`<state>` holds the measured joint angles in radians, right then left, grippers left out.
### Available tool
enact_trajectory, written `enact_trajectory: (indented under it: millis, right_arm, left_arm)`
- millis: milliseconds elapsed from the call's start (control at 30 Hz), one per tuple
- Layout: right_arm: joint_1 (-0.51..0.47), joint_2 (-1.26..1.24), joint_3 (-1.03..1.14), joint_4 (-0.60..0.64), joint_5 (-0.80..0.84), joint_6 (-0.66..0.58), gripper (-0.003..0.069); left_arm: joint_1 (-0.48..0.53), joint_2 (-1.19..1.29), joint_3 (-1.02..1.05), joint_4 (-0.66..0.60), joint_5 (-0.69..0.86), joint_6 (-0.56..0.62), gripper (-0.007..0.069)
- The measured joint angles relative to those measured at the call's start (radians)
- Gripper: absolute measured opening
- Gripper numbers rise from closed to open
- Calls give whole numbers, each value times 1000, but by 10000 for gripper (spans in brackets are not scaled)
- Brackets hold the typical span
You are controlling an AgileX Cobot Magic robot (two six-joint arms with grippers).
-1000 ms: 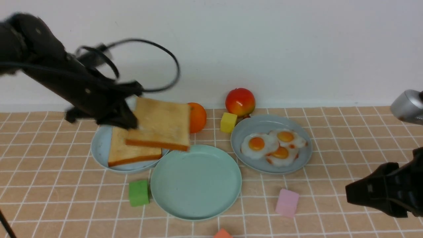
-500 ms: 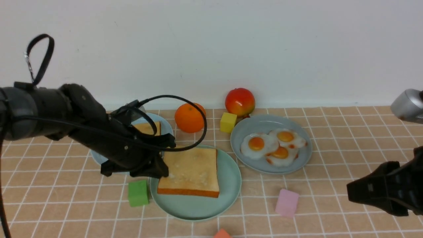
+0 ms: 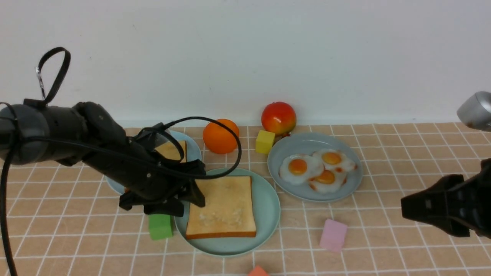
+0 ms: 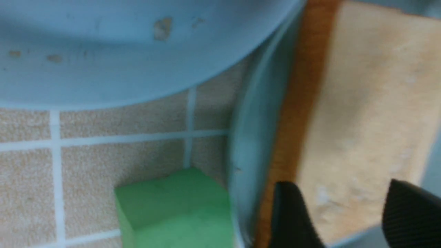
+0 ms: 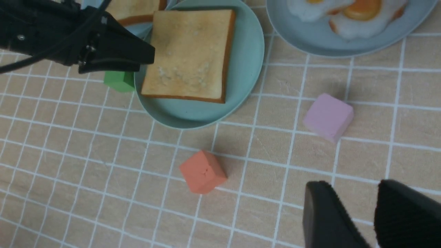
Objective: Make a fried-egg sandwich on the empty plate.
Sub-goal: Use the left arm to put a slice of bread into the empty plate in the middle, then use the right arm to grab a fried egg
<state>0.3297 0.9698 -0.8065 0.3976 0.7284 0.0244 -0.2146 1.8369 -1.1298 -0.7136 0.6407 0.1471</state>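
Observation:
One golden toast slice (image 3: 222, 207) lies flat on the mint-green plate (image 3: 268, 209), also in the right wrist view (image 5: 189, 51). My left gripper (image 3: 188, 203) is low at the slice's left edge. Its jaws are open in the left wrist view (image 4: 341, 186), with toast (image 4: 361, 103) showing between them. The second toast slice (image 3: 173, 148) rests on the sky-blue plate (image 3: 194, 152), mostly hidden by my left arm. The plain-rimmed fried egg (image 3: 298, 167) lies on the grey-blue plate (image 3: 351, 188) beside two red-spotted eggs. My right gripper (image 3: 406, 209) is open and empty over the cloth at the right (image 5: 361, 199).
An orange (image 3: 219, 136), a red fruit (image 3: 279, 118) and a yellow cube (image 3: 265, 142) stand behind the plates. A green cube (image 3: 160, 226) touches the mint plate's left side. A pink cube (image 3: 333, 234) and a red cube (image 5: 203, 171) lie in front.
My left gripper carried the toast from above the sky-blue plate down onto the mint-green plate. The slice was tilted in the jaws; now it lies flat and free. The right arm barely moved.

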Motion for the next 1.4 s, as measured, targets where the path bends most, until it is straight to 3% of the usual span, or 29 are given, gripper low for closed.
enact_trajectory:
  millis: [167, 367, 567, 800, 900, 1067, 1267, 1400]
  right_arm:
    - [0, 66, -117, -74, 45, -11, 241]
    - [0, 245, -333, -137, 110, -44, 241]
    - [0, 533, -609, -213, 300, -278, 241]
    - [0, 784, -827, -311, 307, -375, 241]
    - [0, 883, -890, -311, 289, -397, 241]
    - [-31, 1029, -1044, -258, 359, -479, 241]
    - [-110, 1182, -1258, -68, 488, -713, 241]
    - [-109, 1228, -1288, -57, 489, -784, 241]
  left_arm:
    - [39, -110, -93, 57, 123, 0, 430]
    - [64, -276, -196, 126, 324, 22, 388]
    - [-44, -492, -89, 162, 389, 61, 221]
    - [-236, -613, 115, 251, 274, 61, 36]
    - [-293, -614, 133, 298, 228, 56, -10]
    - [-327, -615, 133, 352, 218, 43, -13]
    - [-327, -616, 133, 445, 293, 3, -13]
    - [-327, -616, 133, 447, 306, 6, -13]
